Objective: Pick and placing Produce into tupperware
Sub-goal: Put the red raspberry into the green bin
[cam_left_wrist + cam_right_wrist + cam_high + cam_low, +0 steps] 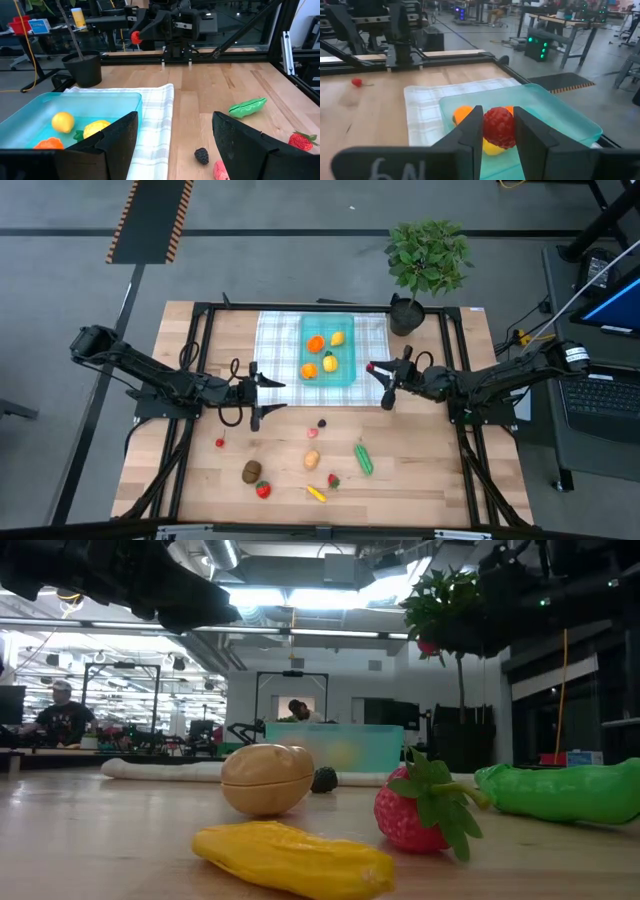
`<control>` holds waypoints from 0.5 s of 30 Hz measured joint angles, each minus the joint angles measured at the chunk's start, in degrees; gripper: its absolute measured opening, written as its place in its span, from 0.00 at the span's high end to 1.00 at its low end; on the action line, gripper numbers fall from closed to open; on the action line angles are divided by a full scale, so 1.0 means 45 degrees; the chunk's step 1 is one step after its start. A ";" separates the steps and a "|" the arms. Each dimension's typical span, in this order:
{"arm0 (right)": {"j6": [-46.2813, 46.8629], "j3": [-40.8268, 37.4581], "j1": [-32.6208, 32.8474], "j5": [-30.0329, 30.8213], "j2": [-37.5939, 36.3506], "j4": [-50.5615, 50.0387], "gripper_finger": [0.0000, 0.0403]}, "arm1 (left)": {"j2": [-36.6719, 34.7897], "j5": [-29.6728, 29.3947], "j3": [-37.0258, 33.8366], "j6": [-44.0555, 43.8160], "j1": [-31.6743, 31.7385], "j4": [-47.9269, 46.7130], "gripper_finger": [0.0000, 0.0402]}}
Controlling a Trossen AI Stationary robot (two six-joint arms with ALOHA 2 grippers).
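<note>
Teal translucent plastic formed the tupperware [328, 357], which in the high view sat on a checked cloth [277, 345] with four yellow and orange pieces inside. The left gripper [262, 395] hovered beside the cloth's near corner; the right gripper [385, 383] hung just off the container's right edge. Loose produce lay scattered on the bare wood nearer the camera, including a green cucumber [363, 458].

In the low view, a tan potato [267, 778] stood behind a yellow piece [295, 857], with a strawberry [412, 810] alongside.

In the left wrist view, the fingers [115, 138] stood well apart and empty.

In the right wrist view, the fingers [468, 133] were clamped on a red berry [498, 127] above the container's rim.

The toy produce looked light, rigid and smooth (likely slippery), so gripping across the widest middle seemed soundest.
</note>
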 joint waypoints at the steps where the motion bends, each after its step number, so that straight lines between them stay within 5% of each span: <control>1: 0.0040 0.0000 -0.0044 -0.0011 0.0000 -0.0016 0.77 | 0.0004 0.0000 0.0000 0.0000 0.0000 0.0000 0.38; 15: 0.0923 0.0769 -0.1977 -0.1799 0.1556 -0.0018 0.78 | -0.0001 0.0000 0.0000 0.0024 0.0000 -0.0204 0.38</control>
